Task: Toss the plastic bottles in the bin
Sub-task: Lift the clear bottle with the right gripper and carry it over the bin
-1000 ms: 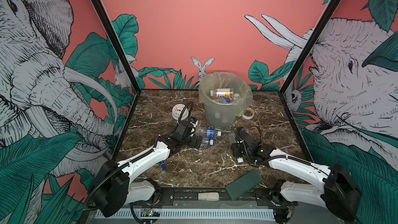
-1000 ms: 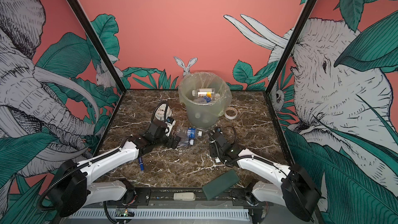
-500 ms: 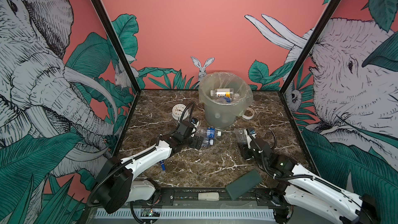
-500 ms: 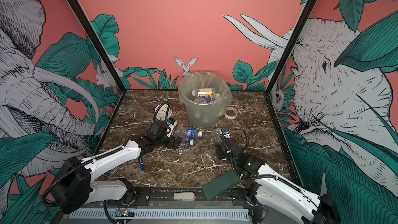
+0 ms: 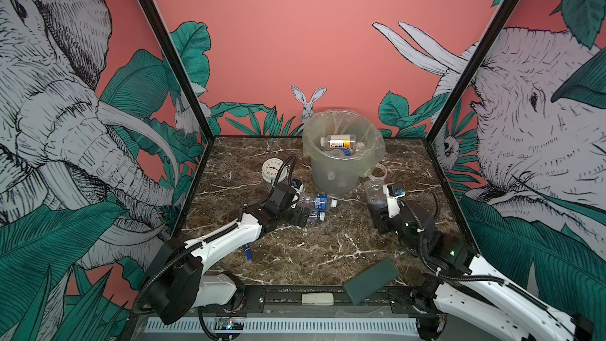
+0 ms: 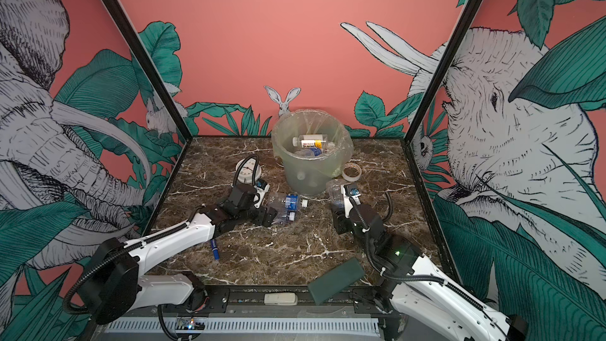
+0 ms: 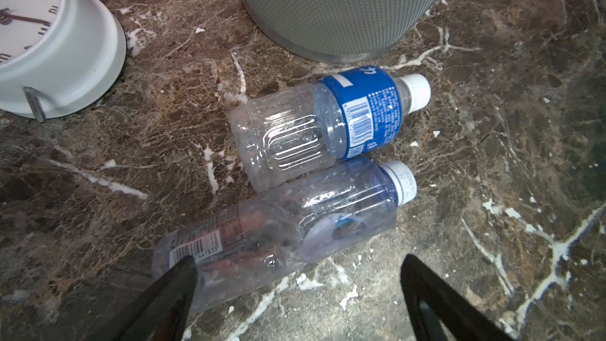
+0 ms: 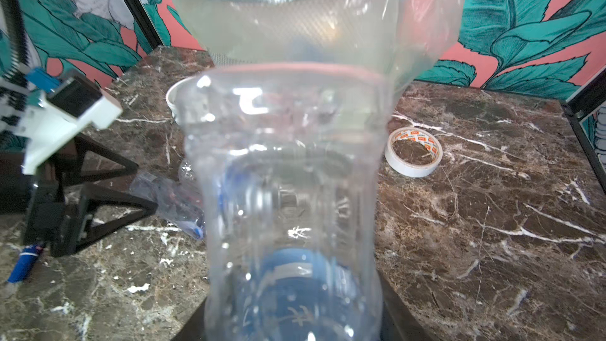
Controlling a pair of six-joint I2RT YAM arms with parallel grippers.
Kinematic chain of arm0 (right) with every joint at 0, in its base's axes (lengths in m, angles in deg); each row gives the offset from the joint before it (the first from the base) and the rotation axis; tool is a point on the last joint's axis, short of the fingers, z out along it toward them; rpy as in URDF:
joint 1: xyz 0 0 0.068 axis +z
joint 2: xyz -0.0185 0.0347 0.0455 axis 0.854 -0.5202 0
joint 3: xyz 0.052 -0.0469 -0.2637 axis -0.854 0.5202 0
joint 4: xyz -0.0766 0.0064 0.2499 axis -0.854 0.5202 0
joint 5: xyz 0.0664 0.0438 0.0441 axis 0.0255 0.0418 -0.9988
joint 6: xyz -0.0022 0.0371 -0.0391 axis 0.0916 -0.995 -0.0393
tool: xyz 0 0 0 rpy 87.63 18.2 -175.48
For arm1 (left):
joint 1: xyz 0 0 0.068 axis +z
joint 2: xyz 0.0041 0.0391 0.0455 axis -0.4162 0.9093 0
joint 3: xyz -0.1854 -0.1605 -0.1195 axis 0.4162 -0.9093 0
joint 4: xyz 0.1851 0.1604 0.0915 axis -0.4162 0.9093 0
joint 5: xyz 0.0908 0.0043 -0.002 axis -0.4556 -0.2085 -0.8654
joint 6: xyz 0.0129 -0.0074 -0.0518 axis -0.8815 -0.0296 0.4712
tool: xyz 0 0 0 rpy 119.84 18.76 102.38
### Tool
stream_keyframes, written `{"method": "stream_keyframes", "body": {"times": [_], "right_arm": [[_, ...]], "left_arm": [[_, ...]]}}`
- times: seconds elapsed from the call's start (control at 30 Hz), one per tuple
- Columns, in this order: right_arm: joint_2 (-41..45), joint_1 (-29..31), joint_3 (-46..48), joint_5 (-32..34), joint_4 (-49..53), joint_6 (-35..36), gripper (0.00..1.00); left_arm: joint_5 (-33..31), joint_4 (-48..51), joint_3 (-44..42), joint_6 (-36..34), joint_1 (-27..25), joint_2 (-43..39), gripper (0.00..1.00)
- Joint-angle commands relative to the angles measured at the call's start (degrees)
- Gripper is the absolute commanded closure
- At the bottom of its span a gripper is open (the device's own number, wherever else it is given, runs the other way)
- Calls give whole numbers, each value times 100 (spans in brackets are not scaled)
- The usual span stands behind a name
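Observation:
The bin [image 5: 331, 175], a lined grey-green bucket, stands at the back middle in both top views with several plastic bottles [image 5: 337, 142] inside. My right gripper [image 5: 377, 206] is shut on a clear blue-labelled bottle [image 8: 288, 191] and holds it above the table, just right of the bin [image 6: 305, 172]. Two more bottles lie side by side in front of the bin: a blue-labelled one [image 7: 328, 119] and a clear one [image 7: 288, 224]. My left gripper [image 7: 298, 260] is open over the clear one's lower end, with one fingertip [image 7: 183, 267] at its base.
A white clock [image 5: 274, 169] lies left of the bin and a tape roll [image 8: 414, 152] right of it. A blue marker pen [image 5: 247, 252] rests beside my left arm. A dark green block [image 5: 370, 280] sits at the table's front edge.
My right arm has risen and carried its bottle up towards the bin. My left gripper has edged slightly towards the two lying bottles and stays open.

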State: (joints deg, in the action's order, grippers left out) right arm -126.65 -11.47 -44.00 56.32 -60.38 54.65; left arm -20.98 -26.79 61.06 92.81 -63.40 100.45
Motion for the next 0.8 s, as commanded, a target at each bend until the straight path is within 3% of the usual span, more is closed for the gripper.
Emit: {"method": "stream_keyframes", "body": {"times": [0.0, 0.2, 0.37, 0.6, 0.63, 0.67, 0.77], "right_arm": [[-41, 28, -417, 82, -108, 170, 66], [-508, 28, -1456, 151, -135, 515, 68], [-1532, -51, -2908, 338, 22, 1153, 69], [-3967, -1074, -5602, -770, 399, 1158, 71], [-4400, -1240, -5988, -961, 538, 1128, 66], [-4860, -1396, -6562, -1079, 819, 1065, 54], [-5939, -1631, -7885, -1022, 1569, 919, 2]], "left_arm": [[14, -42, 94, 16, 30, -61, 2], [23, -109, 32, -45, 31, -74, 3], [59, -184, -73, -137, 30, -126, 2], [102, -322, -343, -183, 48, -270, 2], [115, -339, -366, -181, 57, -282, 2], [127, -349, -400, -176, 57, -297, 2], [189, -294, -429, -197, 66, -369, 2]]}}
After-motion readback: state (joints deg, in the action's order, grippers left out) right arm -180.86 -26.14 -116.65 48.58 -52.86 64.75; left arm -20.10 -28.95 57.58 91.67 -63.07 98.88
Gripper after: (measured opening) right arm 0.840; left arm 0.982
